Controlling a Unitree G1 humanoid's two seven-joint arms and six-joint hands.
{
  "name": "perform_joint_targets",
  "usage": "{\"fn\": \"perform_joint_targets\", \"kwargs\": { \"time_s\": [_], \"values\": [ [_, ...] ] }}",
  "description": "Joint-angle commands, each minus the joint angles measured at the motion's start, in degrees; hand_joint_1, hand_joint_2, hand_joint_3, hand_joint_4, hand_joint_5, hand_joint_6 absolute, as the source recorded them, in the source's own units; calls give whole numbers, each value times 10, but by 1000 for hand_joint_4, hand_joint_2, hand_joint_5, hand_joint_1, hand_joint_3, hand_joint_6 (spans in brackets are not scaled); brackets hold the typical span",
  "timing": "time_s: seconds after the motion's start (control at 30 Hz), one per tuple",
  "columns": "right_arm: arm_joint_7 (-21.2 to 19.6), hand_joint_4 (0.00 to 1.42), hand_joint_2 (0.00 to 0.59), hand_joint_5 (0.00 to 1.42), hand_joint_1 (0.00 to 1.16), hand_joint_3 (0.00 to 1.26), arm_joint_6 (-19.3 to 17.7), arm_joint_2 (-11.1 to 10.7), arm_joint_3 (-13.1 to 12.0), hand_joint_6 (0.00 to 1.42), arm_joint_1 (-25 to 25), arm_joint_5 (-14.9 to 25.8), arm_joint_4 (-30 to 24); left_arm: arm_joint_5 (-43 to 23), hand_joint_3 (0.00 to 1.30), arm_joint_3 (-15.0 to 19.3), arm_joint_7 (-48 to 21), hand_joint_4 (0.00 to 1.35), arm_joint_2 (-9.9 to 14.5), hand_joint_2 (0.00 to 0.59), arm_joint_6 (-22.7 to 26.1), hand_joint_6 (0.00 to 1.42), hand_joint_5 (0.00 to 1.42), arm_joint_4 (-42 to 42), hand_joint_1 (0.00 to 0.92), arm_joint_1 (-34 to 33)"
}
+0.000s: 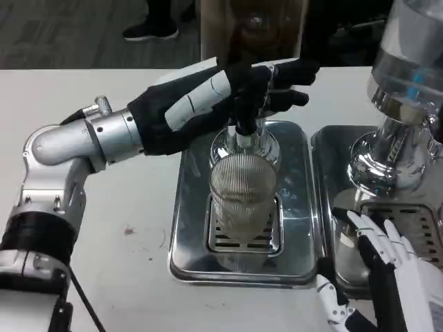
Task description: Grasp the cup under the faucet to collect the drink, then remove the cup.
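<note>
With the left hand (228,93) open at the faucet lever (243,131) and the right hand (387,270) open near the tabletop's front edge, the lever is best moved to start the pour while the ribbed cup (243,197) is kept centred on the drip tray (187,256) grate.

A second shiny chrome drink dispenser (391,149) stands on its own steel drip tray (339,149) at the white table's (104,194) right. Beyond the far edge, a black shoe (151,29) rests on grey floor (55,31).

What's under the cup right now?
The cup stands on a slotted grate set in a metal drip tray. The grate slots directly beneath the cup are blurred by its ribbed glass.
</note>
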Motion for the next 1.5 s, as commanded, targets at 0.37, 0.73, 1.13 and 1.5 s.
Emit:
{"fn": "perform_joint_targets", "kwargs": {
  "time_s": [0.37,0.73,1.13,1.5],
  "values": [
    [21,151,499,74,428,207,-3,-10,-26,75,-4,26,-20,83,74,-67,43,0,28,104,-93,0,40,51,0,23],
    [25,151,499,84,428,207,-2,-8,-26,80,2,29,-27,118,64,-90,93,0,39,100,-167,0,0,58,0,28],
    [25,151,499,85,428,207,-4,-1,-31,80,-2,50,-27,161,48,-113,153,0,51,99,-221,0,0,62,0,22],
    [65,142,362,106,525,188,-48,-14,-45,126,-11,150,-18,184,45,-130,199,0,60,101,-254,0,0,70,0,23]
  ]
}}
